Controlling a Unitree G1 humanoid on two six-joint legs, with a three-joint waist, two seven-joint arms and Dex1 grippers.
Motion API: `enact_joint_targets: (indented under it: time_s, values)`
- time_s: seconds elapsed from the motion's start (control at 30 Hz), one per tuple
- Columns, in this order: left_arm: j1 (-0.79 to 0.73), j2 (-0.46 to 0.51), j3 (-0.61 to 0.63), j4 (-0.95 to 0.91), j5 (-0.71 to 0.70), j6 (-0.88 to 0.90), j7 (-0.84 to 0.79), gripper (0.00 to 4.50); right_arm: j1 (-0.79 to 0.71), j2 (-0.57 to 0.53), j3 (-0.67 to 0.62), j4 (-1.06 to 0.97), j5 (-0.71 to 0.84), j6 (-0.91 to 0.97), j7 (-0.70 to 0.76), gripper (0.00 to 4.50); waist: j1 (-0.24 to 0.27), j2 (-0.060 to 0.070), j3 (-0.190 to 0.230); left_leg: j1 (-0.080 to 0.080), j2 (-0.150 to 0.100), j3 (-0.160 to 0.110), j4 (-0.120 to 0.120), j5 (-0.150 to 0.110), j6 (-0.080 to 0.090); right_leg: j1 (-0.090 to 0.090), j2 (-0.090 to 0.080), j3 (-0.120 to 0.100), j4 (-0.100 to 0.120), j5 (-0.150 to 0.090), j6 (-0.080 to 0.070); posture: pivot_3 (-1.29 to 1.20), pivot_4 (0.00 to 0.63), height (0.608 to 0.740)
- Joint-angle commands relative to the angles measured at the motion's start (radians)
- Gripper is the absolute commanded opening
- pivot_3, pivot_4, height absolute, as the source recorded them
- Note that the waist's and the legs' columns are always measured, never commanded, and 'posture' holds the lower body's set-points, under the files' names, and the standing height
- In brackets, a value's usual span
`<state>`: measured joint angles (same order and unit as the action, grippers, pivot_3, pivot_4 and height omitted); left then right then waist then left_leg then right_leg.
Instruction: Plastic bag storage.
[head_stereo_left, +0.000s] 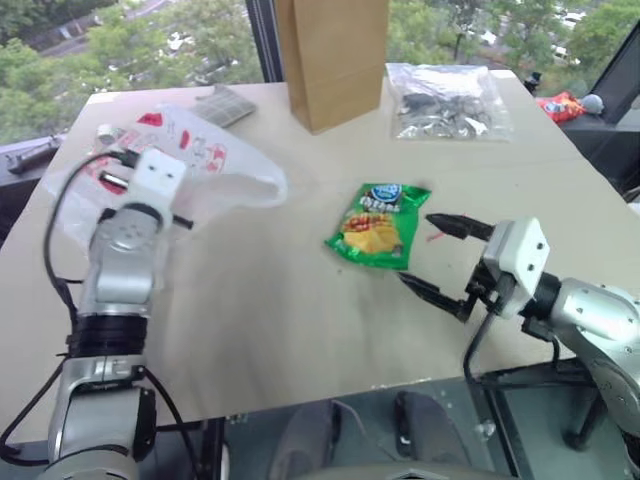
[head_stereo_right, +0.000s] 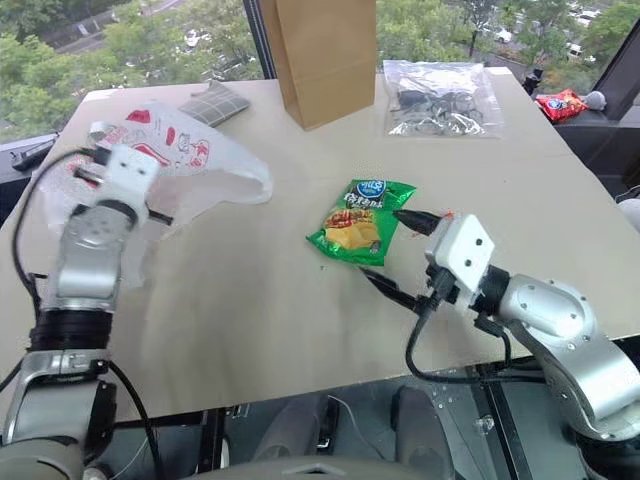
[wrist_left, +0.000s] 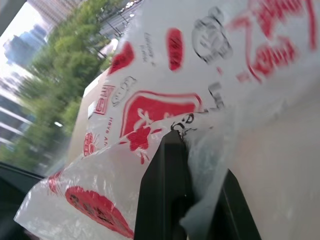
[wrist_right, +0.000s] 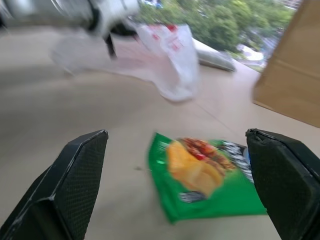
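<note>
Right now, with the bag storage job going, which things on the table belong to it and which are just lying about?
Part of the job:
- plastic bag, white with red print
- left pincer, shut on the bag's film

Just lying about:
- green chip packet, in front of the open right pincer
- brown paper bag
- clear bag of dark items
- red packet off the table's far right corner

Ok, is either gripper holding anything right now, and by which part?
The left gripper is shut on the plastic bag, pinching its thin film near one edge. The right gripper is open, holding nothing.
</note>
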<state>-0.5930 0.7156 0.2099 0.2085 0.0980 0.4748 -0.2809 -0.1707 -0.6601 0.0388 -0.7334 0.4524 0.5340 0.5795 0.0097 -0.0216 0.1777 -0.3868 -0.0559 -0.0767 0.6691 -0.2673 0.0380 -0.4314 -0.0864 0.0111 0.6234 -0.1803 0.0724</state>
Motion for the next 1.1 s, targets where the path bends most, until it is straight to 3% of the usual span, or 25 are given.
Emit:
enact_joint_targets:
  time_s: [0.03,0.2,0.33,0.6,0.93,1.07,1.1]
  values:
    - [-0.071,0.039,0.086,-0.106,-0.105,0.101,-0.069,0.06,-0.038,0.036,0.013,0.058,-0.011,0.13,-0.085,4.5,0.002,0.0,0.0,0.0,0.0,0.0,0.0,0.002,-0.003,0.0,0.0,0.0,0.0,0.0,0.0,0.0,0.15,0.74]
    - [-0.102,0.055,0.11,-0.22,-0.252,0.371,-0.174,0.06,-0.116,0.211,-0.105,0.139,0.209,0.387,-0.215,4.5,-0.001,0.0,0.0,0.0,-0.001,0.0,0.0,0.002,-0.004,0.0,0.0,0.001,0.001,0.0,0.0,0.0,0.15,0.74]
    - [-0.091,0.061,0.112,-0.296,-0.296,0.485,-0.175,0.06,-0.232,0.331,-0.208,0.232,0.341,0.566,-0.334,4.5,-0.018,0.0,0.0,0.0,-0.001,-0.001,0.0,0.002,-0.004,-0.001,0.001,0.002,0.002,0.0,-0.001,0.0,0.15,0.74]
    - [-0.075,0.018,0.134,-0.404,-0.347,0.604,-0.126,0.06,-0.394,0.453,-0.197,0.441,0.284,0.662,-0.48,4.5,-0.025,0.0,0.0,0.001,-0.001,0.0,-0.001,0.002,-0.004,-0.002,0.001,0.003,0.003,0.0,-0.001,0.0,0.15,0.74]
    - [-0.068,-0.017,0.161,-0.473,-0.367,0.671,-0.049,0.06,-0.446,0.485,-0.117,0.588,0.183,0.626,-0.462,4.5,-0.027,0.0,0.0,0.0,-0.002,0.0,-0.002,0.003,-0.004,-0.002,0.001,0.004,0.003,0.0,-0.001,0.0,0.15,0.74]
    - [-0.067,-0.041,0.169,-0.492,-0.376,0.694,-0.023,0.0,-0.438,0.458,-0.084,0.584,0.154,0.586,-0.406,3.23,-0.027,0.0,0.0,0.0,-0.002,0.0,-0.002,0.003,-0.004,-0.002,0.001,0.004,0.003,0.0,-0.001,0.0,0.15,0.74]
    - [-0.066,-0.044,0.169,-0.497,-0.378,0.7,-0.016,0.0,-0.435,0.446,-0.073,0.576,0.146,0.572,-0.39,2.67,-0.027,0.0,0.0,0.0,-0.003,0.0,-0.002,0.003,-0.005,-0.002,0.001,0.003,0.003,0.0,-0.001,0.0,0.15,0.74]
